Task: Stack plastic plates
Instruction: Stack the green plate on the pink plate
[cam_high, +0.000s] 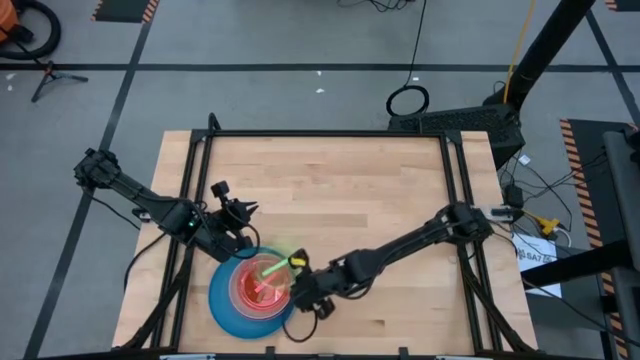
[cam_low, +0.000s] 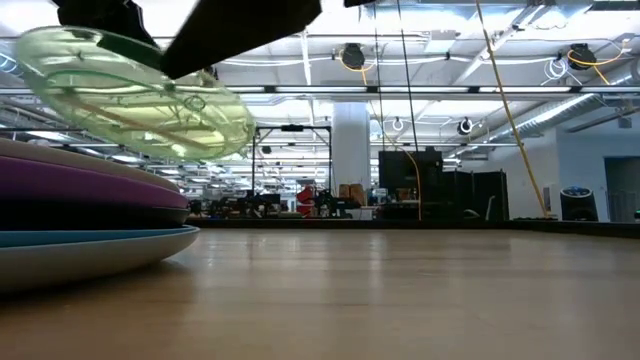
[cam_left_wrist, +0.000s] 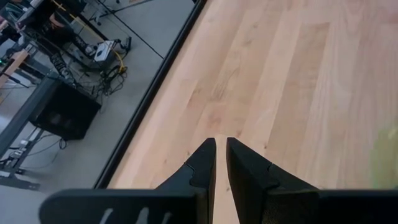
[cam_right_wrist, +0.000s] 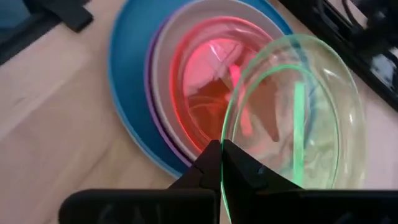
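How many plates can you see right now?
5: green plate held tilted by the right tool above the stack; pink, whitish, purple, blue stacked. Others may be hidden between them.
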